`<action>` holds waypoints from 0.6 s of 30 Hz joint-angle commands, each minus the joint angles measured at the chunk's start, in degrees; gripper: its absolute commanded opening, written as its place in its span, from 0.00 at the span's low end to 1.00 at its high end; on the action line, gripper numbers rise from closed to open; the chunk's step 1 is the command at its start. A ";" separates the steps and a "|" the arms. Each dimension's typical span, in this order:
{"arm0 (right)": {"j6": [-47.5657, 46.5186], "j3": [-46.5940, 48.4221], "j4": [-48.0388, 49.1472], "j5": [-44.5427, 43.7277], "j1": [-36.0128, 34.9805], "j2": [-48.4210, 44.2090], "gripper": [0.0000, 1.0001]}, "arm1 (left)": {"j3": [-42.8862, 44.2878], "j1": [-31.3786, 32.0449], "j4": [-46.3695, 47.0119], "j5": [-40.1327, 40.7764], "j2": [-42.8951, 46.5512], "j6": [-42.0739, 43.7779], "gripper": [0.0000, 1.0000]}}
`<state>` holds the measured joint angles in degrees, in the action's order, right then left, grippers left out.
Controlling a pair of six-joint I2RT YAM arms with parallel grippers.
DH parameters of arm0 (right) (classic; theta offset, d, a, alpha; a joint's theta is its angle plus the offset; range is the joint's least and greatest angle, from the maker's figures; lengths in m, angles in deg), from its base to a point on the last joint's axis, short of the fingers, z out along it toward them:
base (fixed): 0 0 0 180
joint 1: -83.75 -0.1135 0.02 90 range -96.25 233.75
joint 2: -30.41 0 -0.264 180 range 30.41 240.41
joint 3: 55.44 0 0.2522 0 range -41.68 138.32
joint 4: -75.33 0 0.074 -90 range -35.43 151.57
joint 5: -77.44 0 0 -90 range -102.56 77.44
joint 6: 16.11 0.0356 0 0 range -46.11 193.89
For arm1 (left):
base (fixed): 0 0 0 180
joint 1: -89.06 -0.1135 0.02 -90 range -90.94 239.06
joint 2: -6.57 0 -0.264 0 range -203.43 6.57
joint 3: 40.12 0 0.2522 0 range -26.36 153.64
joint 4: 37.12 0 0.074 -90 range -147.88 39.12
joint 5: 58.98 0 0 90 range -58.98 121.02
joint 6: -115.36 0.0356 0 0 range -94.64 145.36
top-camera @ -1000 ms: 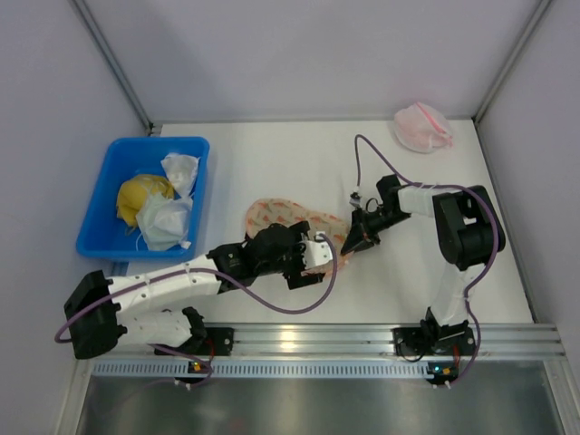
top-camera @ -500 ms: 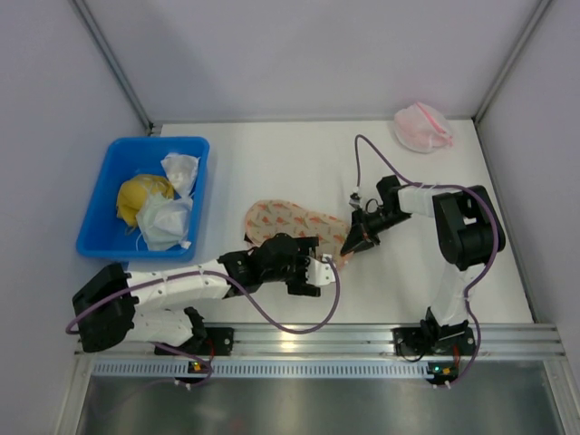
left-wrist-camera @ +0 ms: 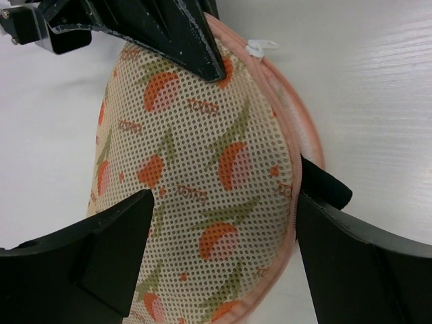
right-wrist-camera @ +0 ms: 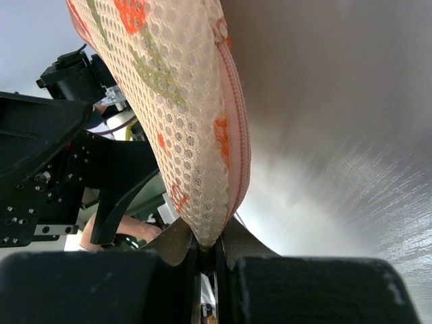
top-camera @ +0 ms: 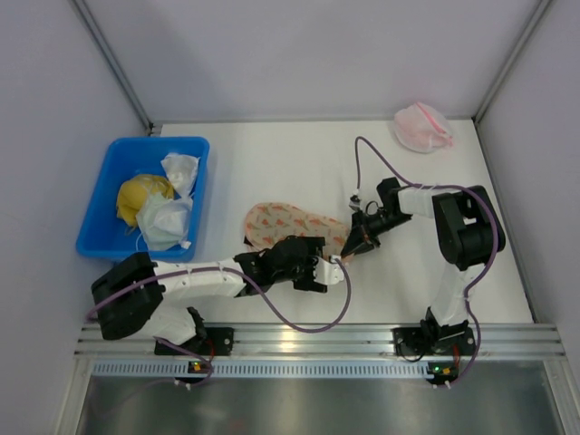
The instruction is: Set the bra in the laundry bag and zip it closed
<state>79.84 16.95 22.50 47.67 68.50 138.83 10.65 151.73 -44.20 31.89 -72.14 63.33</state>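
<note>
White table [top-camera: 272, 154] holds one laundry bag [top-camera: 281, 219] and one blue bin [top-camera: 159, 142]

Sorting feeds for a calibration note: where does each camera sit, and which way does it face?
Top external: above and behind the bases, facing down on the table; both arms show, left gripper and right gripper at the laundry bag.
Left wrist: on the left arm, facing down between its open fingers at the laundry bag.
Right wrist: low, facing along its fingers, shut on the laundry bag's edge.
Shared: every view shows the laundry bag.
</note>
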 commanded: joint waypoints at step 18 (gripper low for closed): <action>-2.17 0.87 -2.06 8.06 -2.51 1.88 0.00 | -4.84 2.80 28.12 5.99 -6.27 9.30 0.88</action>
<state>78.91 16.82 22.32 49.44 67.52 139.90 7.59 153.06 -28.14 36.61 -77.02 67.99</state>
